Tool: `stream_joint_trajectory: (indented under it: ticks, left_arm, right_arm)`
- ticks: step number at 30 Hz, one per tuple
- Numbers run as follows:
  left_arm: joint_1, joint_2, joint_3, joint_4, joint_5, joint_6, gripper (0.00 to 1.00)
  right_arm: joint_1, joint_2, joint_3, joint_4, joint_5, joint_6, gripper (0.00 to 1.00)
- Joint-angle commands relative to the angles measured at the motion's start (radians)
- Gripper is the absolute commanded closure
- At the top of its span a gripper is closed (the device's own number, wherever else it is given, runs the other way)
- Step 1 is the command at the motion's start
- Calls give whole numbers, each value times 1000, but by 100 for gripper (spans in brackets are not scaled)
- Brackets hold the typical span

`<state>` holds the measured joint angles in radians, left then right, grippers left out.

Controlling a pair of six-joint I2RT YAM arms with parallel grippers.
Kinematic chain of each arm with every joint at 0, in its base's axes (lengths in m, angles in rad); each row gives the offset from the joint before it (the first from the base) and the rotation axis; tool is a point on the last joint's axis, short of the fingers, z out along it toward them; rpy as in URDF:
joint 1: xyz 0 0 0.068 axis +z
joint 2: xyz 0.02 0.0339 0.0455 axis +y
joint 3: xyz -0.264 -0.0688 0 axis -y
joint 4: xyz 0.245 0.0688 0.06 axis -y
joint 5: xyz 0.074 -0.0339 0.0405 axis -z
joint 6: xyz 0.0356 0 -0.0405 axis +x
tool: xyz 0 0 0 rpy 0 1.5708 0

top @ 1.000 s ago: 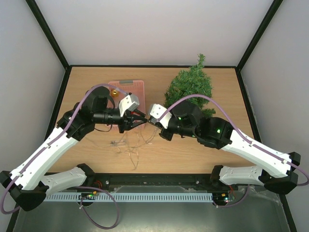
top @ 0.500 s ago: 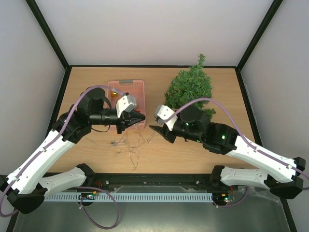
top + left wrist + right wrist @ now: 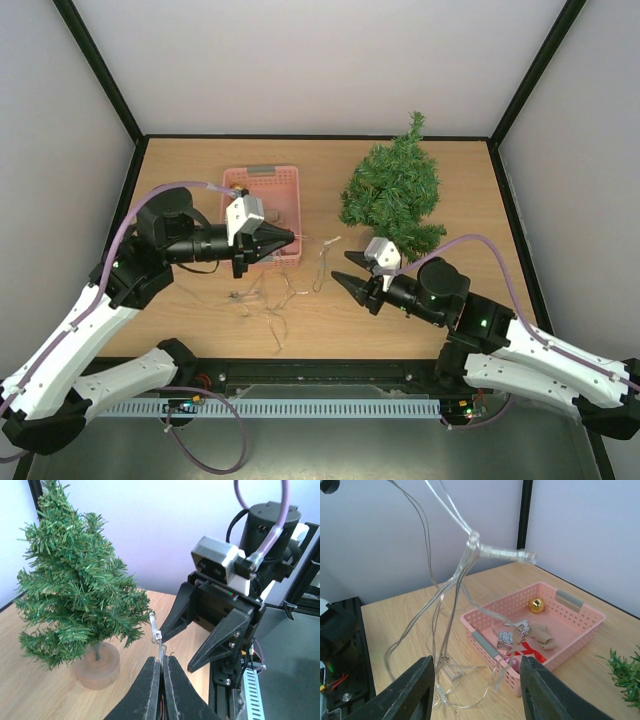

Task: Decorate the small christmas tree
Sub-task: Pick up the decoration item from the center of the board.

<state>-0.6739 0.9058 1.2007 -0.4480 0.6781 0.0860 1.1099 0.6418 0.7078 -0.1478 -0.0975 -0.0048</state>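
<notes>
The small christmas tree stands at the back right of the table on a round pale base; its dark green branches fill the left of the left wrist view. A clear light string trails over the wood. My left gripper is shut on this string, and one small bulb sticks up just past the fingertips of my left gripper. My right gripper stands open a little to the right, facing the left one, with nothing between its fingers. Strands of the light string hang in front of my right gripper.
A pink plastic basket sits at the back centre-left, behind the left gripper. The pink basket holds a gold ball, a small silver box, a red ribbon and other ornaments. A tree branch tip shows at the right.
The grippers met over the string. The left one shut on it and drew back left, lifting it. The right one opened, let go and pulled back to the right.
</notes>
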Motion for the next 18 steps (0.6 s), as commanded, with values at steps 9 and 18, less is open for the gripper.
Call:
stream_joint_trajectory:
  ticks: [9, 18]
  left_arm:
    - [-3, -37, 10, 147, 137, -77, 98]
    - [-3, -57, -5, 191, 177, -109, 98]
  right_arm:
    - [-2, 59, -60, 276, 20, -90, 51]
    - [-1, 80, -101, 352, 15, -126, 50]
